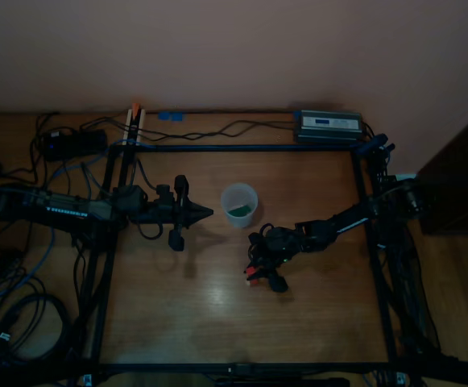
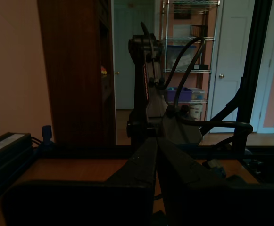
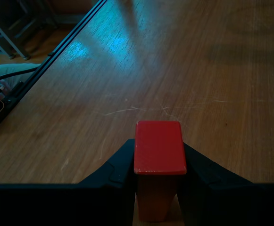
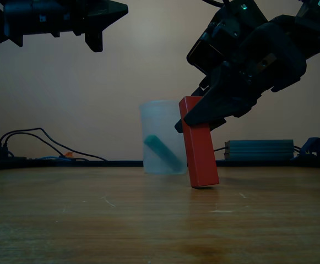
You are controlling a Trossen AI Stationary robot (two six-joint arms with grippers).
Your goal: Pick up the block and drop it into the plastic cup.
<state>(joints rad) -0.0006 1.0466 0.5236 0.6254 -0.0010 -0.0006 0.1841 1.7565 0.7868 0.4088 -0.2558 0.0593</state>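
Right gripper point(image 4: 204, 118) clamped on the block point(image 4: 199, 144), fingers pinching it near the top end. More of a tall red bar than a cube, honestly. Tilted a bit, lower end right at the wooden table point(image 4: 148, 220), can't tell whether actually touching or just barely off it. From the right wrist view, red end face point(image 3: 158, 147) wedged snug between the two dark fingers point(image 3: 118, 169), bare wood grain beyond.

Plastic cup point(image 4: 162, 144) standing upright just behind the block in the exterior view, overlapping it slightly on the exterior view's left. Translucent, with a dark green piece point(image 4: 162, 151) leaning diagonally inside. In the top view, cup point(image 1: 239, 205) near the middle of the table, green bit point(image 1: 239, 212) visible at the bottom, block and right gripper point(image 1: 256, 270) nearby, below and a little to the right in that view, not over the rim.

Left gripper point(image 1: 205, 214) hovering up high, pressed together with nothing in it, tip pointing toward the cup from the top view's left. Same thing from the left wrist view: fingers point(image 2: 144, 165) meeting in a closed wedge.

Grey power box point(image 1: 328, 126) and a mess of cables point(image 1: 24, 282) along the table edges.
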